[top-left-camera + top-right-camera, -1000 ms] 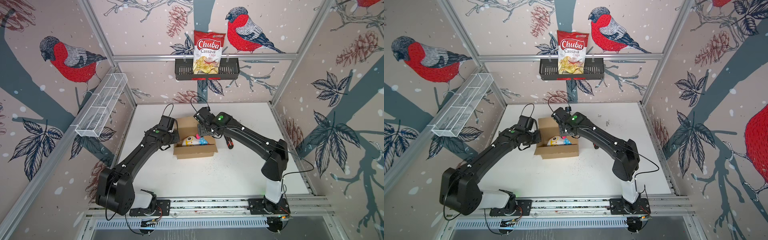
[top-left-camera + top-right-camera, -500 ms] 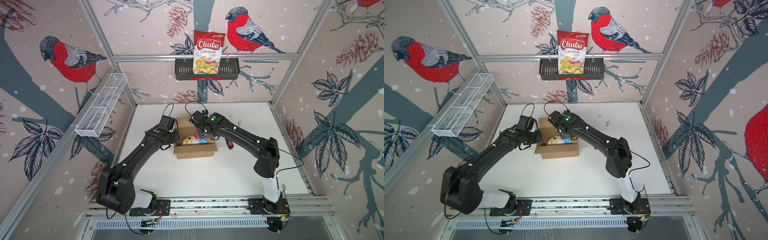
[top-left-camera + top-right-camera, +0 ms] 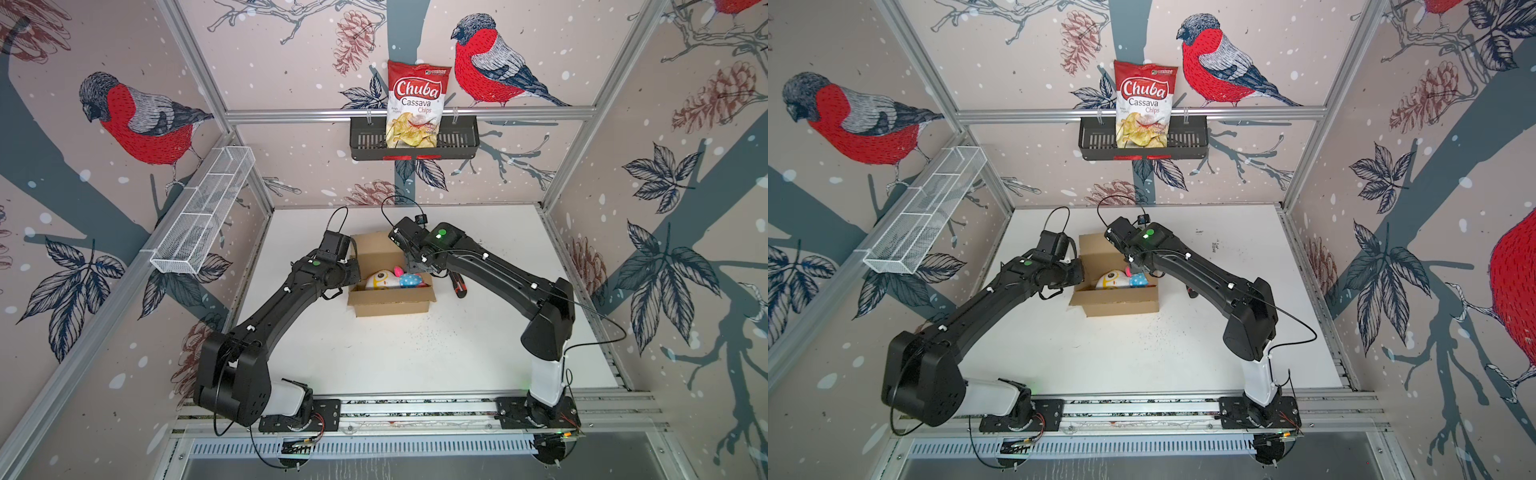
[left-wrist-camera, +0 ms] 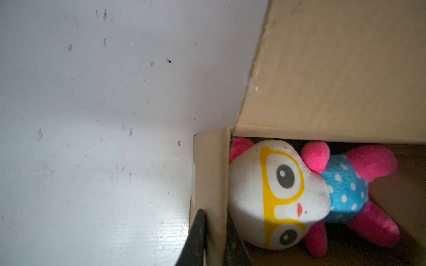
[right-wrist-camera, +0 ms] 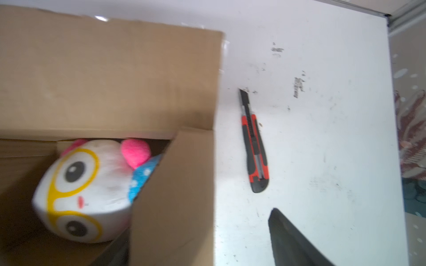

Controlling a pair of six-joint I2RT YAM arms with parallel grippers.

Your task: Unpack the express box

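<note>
The express box (image 3: 392, 298) (image 3: 1117, 302) is a brown cardboard carton standing open mid-table. A white plush toy (image 3: 384, 280) (image 3: 1113, 280) (image 4: 276, 195) (image 5: 87, 191) with yellow glasses and a blue dotted body lies inside. My left gripper (image 3: 353, 270) (image 3: 1077, 272) (image 4: 215, 241) is shut on the box's left end flap (image 4: 209, 172), one finger on each side. My right gripper (image 3: 415, 270) (image 3: 1136, 270) (image 5: 198, 230) is open astride the right end flap (image 5: 175, 195). One finger (image 5: 288, 241) is outside over the table, the other inside by the toy.
A red and black utility knife (image 5: 254, 142) (image 3: 457, 286) lies on the table just right of the box. A black wall basket (image 3: 457, 141) at the back holds a chips bag (image 3: 417, 104). A white wire basket (image 3: 203, 216) hangs on the left wall.
The right arm swung slightly left, then back right, its gripper staying at the box's right end with jaws a little narrower. The left arm and box have not moved.
</note>
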